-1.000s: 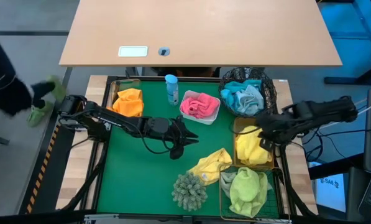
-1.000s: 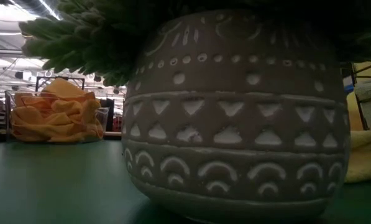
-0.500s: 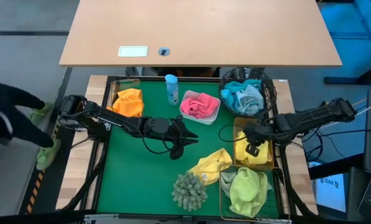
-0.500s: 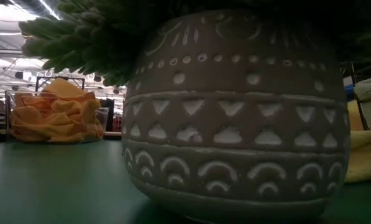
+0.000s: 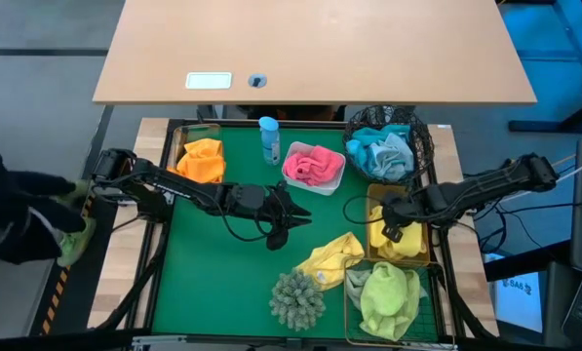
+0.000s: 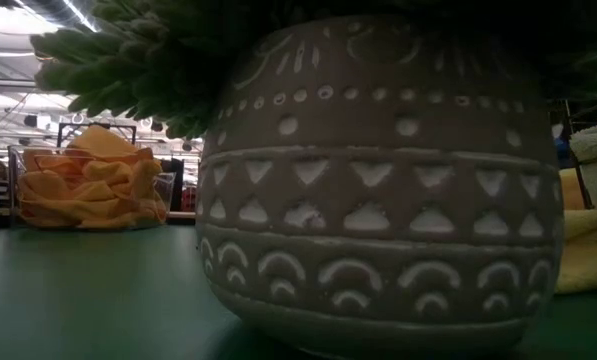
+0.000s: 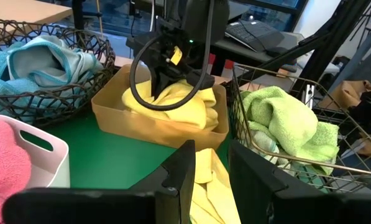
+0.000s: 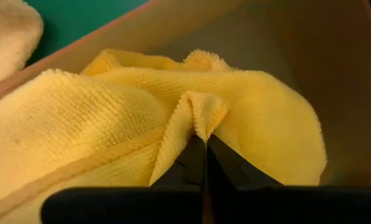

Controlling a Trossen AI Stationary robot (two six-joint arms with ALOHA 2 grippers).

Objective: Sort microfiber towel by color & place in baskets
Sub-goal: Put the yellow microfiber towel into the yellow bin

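Observation:
My right gripper (image 5: 393, 230) is down in the tan tub (image 5: 372, 207) and is shut on the yellow towel (image 5: 400, 240) lying there; the left wrist view also shows this gripper (image 7: 162, 86). My left gripper (image 5: 276, 230) hovers open over the green mat, with its fingers apart in its wrist view (image 7: 211, 180). A second yellow towel (image 5: 329, 257) lies on the mat beside the gold wire basket (image 5: 349, 310), which holds pale green towels (image 5: 388, 296). Orange towels (image 5: 202, 159) fill the clear tub. Pink towels (image 5: 313, 165) sit in the white tub, and teal ones (image 5: 382, 148) in the black mesh basket. My right gripper pinches a raised fold (image 8: 201, 119) of the yellow towel between its two fingers, near the top of the heap. The fingers come from above, pointing down. The towel still lies in the tan tub and is not lifted.
A shaggy green clump in a patterned grey pot (image 5: 298, 298) stands near the mat's near edge and fills the low view (image 6: 378, 190). A small blue bottle (image 5: 268, 139) stands between the clear and white tubs. A person (image 5: 22, 210) moves by the table's left side.
My right gripper has moved toward the table's left and come down into the tan tub, onto the yellow towel. My left arm has kept still. The person at the table's left has shifted toward the near side.

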